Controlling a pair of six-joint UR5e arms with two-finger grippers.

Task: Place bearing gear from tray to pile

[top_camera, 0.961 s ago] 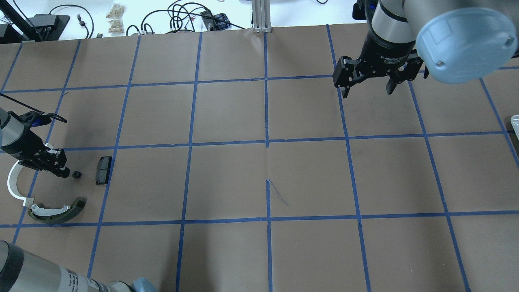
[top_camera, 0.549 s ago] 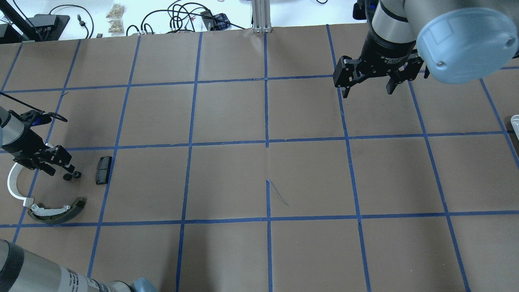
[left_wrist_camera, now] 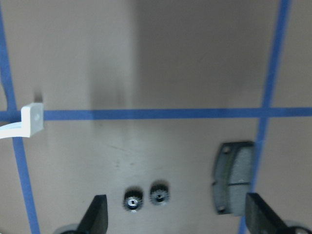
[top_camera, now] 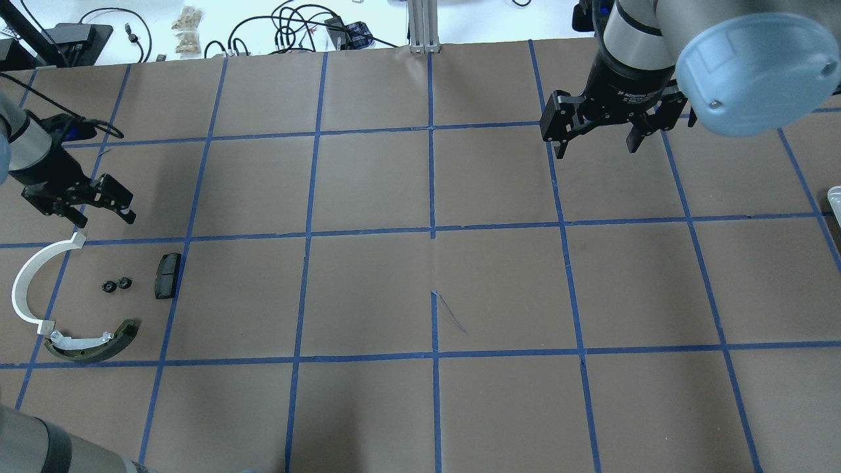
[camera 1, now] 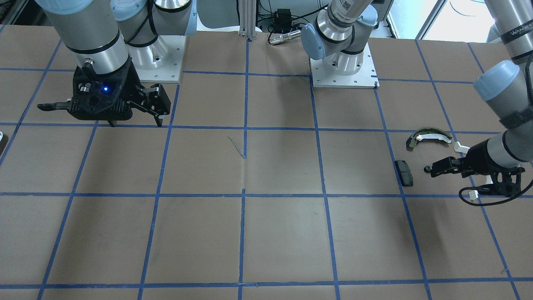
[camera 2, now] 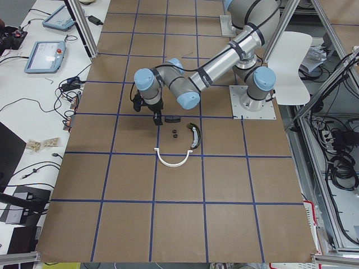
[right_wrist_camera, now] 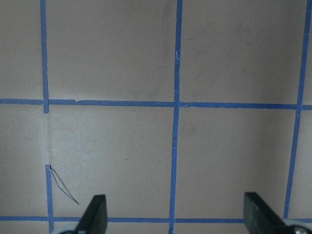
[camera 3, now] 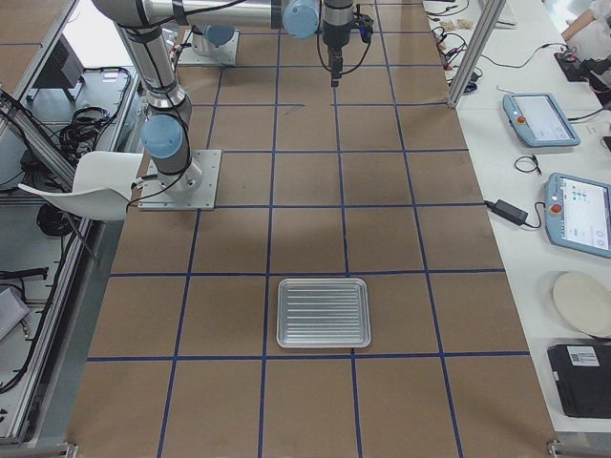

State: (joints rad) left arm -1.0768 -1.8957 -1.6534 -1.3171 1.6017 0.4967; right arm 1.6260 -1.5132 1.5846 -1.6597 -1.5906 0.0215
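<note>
A bearing gear [top_camera: 108,286] lies beside its twin [top_camera: 124,283] in the pile, between the white arc [top_camera: 17,292] and black pad [top_camera: 168,276] on the tabletop [top_camera: 368,289]; the left gripper [top_camera: 105,220] would do best to retreat high, nudging nothing; its fingers [left_wrist_camera: 97,217] are spread wide, holding nothing. The right gripper [top_camera: 596,150] hovers well apart, fingers likewise wide and empty.
</note>
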